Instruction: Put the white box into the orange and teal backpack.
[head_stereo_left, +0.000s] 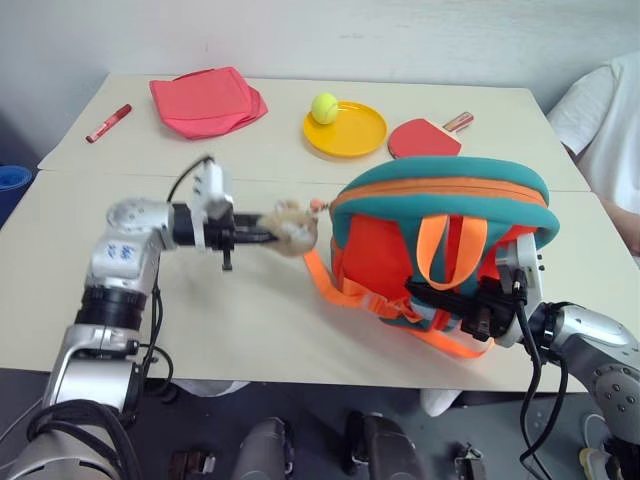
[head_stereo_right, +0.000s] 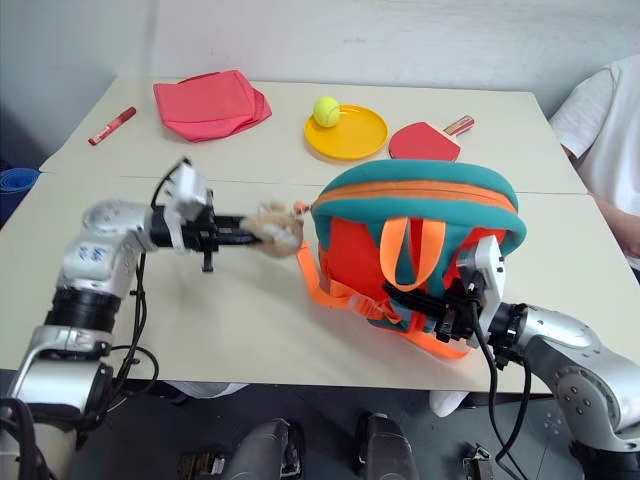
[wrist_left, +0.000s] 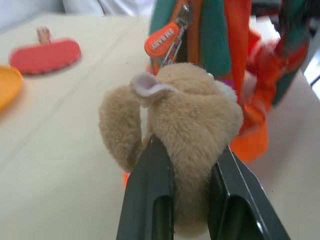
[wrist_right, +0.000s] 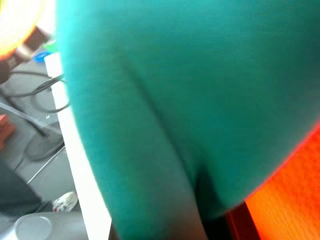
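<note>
The orange and teal backpack (head_stereo_left: 440, 230) stands upright on the near table, straps facing me. Its tan plush charm (head_stereo_left: 292, 228) hangs out to the backpack's left. My left gripper (head_stereo_left: 275, 235) reaches level from the left and is shut on the charm. In the left wrist view the black fingers (wrist_left: 150, 190) squeeze the plush (wrist_left: 185, 115) from both sides. My right gripper (head_stereo_left: 425, 293) lies low against the backpack's front by the orange straps, shut on a fold of its teal padding (wrist_right: 165, 125). The white box is out of view.
On the far table lie a folded pink-red cloth (head_stereo_left: 207, 100), a red marker (head_stereo_left: 108, 123), a yellow plate (head_stereo_left: 350, 135) with a tennis ball (head_stereo_left: 324, 107), and a red paddle (head_stereo_left: 425, 138). A person's white sleeve (head_stereo_left: 600, 110) is at the right edge.
</note>
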